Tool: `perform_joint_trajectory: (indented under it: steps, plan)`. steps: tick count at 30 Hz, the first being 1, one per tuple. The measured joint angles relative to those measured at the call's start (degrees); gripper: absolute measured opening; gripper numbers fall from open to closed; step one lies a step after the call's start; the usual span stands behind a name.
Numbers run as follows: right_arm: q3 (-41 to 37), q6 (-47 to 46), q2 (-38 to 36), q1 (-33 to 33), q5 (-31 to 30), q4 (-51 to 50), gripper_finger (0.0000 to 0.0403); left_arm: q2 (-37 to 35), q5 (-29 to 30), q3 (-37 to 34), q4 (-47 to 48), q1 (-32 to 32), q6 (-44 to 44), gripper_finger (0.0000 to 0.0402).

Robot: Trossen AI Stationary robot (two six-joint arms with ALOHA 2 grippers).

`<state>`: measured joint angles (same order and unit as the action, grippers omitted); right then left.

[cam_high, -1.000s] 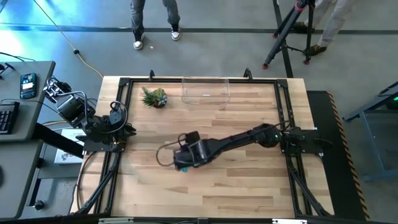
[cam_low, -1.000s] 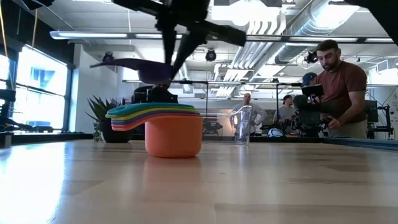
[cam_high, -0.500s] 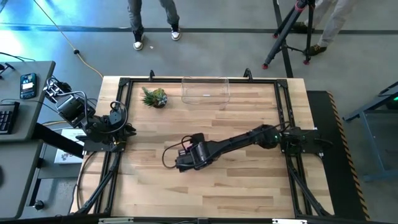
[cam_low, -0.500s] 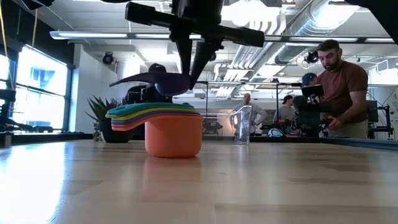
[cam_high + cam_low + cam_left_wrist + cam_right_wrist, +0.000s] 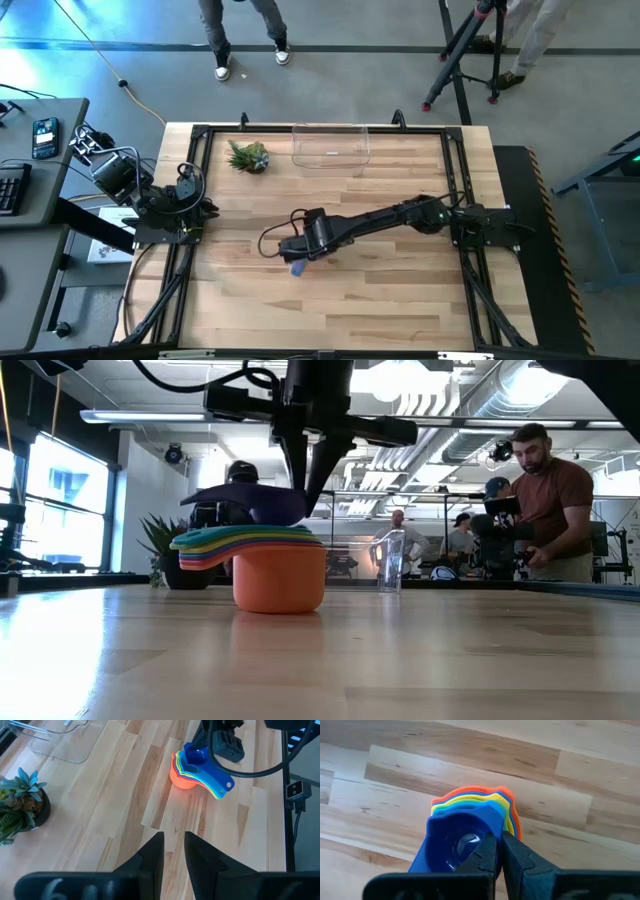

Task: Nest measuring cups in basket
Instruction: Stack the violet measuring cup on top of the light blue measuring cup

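No readable text, label, brand, number or sign anywhere. Nothing legible on the cups (image 5: 197, 767), the desk (image 5: 380, 300) or the arms; room fixtures beyond too small to make out.

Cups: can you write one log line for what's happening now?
right gripper: shut on blue cup, above stack | left gripper: idle, table's edge | basket: empty

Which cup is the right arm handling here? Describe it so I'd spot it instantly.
Near the middle of the wooden table stands a rainbow stack of nested cups, orange at the bottom. The right end effector pinches the purple cup just above that stack, the darkest cup and the only one not nested.
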<state>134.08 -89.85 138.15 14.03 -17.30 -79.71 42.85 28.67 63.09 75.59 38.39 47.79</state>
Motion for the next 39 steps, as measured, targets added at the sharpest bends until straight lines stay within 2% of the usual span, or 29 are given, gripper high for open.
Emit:
perform_joint_trajectory:
  steps: [25, 33, 39]
  plan:
    - [0.0, 1.9, 0.2, -0.6, 1.4, 1.9, 0.0014, 0.0, 0.0, 0.0, 0.0, 0.0, 0.0, 0.0065]
    - [0.0, 2.3, 0.2, -0.9, 2.5, 2.2, 0.0073, 0.0, 0.0, 0.0, 0.0, 0.0, 0.0, 0.0065]
    - [0.1, 2.5, 0.2, -0.9, 2.7, 0.6, 0.0085, 0.0, 0.0, 0.0, 0.0, 0.0, 0.0, 0.0065]
